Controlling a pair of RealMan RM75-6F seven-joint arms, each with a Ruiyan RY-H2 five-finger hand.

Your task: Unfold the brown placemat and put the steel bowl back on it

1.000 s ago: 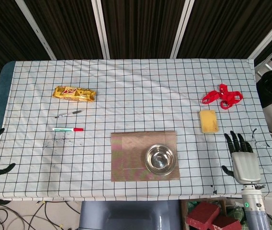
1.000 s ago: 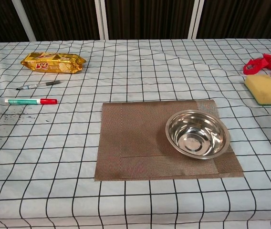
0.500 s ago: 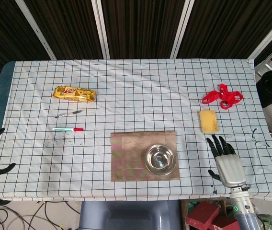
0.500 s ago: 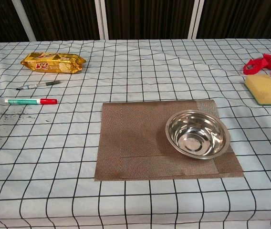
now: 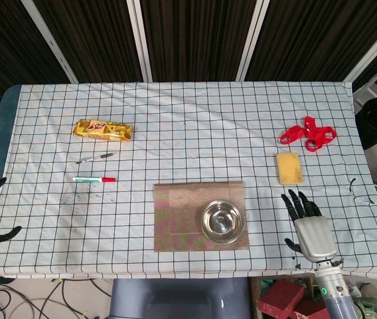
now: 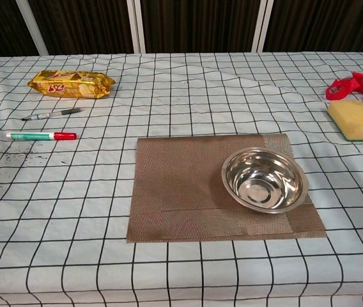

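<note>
Right robot hand (image 5: 310, 226) hovers, fingers spread and empty, right of the round steel bowl (image 5: 222, 220) on the folded brown woven placemat (image 5: 178, 216).

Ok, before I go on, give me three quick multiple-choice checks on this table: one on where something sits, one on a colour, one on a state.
1. Where does the steel bowl stand on the brown placemat?
A. on its right part
B. on its left part
C. off it, on the cloth

2. What colour is the cap of the marker?
A. blue
B. red
C. black

3. How is the right hand?
A. gripping the bowl
B. pressing on the sponge
C. holding nothing, fingers apart

Answers: 1 A, both views show the bowl toward the mat's right edge. 2 B, the marker's right end is red. 3 C, in the head view it lies right of the mat, apart from the bowl and the yellow sponge.
</note>
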